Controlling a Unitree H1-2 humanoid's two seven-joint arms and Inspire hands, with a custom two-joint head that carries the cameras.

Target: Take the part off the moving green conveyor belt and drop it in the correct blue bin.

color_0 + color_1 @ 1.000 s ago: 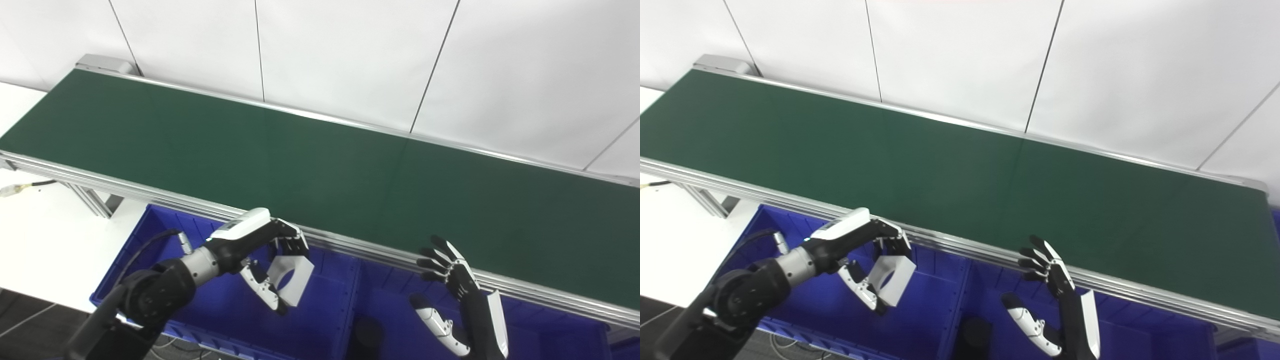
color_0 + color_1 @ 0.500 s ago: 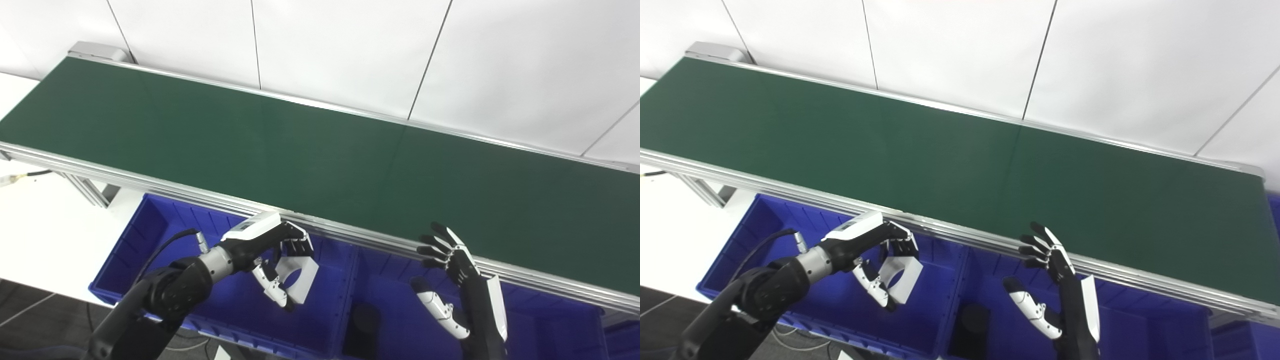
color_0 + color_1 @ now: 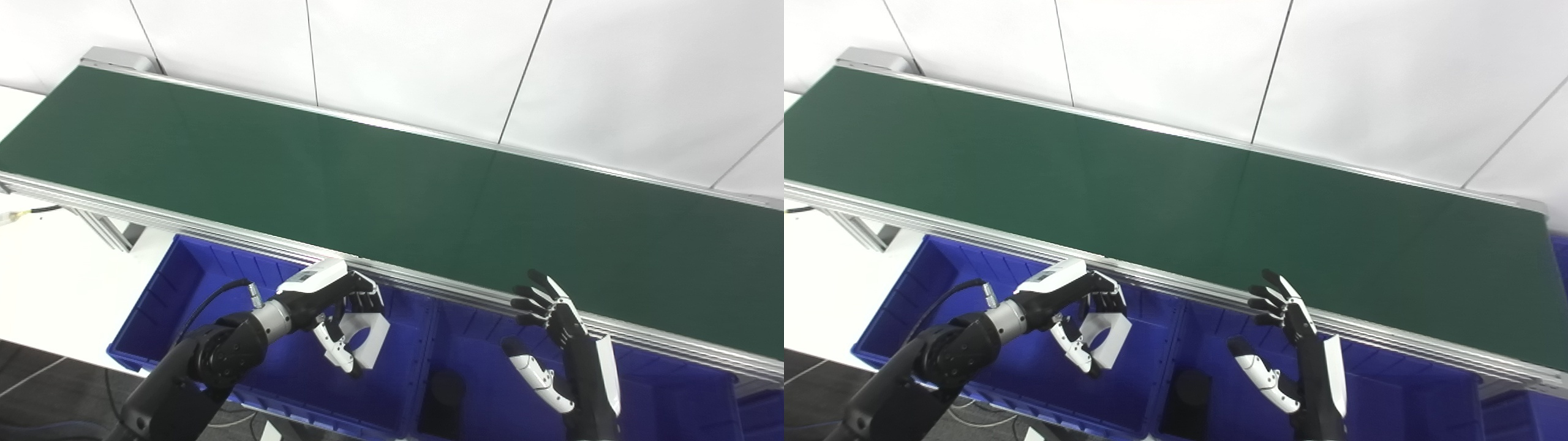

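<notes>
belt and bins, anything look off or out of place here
Nothing stands out. The green belt is bare and flat, the left hand holds the white part over the left blue bin, and the right hand is open.

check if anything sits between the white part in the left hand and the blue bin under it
Nothing visible does. The left hand holds the white part directly above the open left blue bin, whose floor below looks bare. The right hand waits apart.

part (image 3: 367,334): white flat plate, round hole | tilted, held above blue bin (image 3: 184,288)
</notes>
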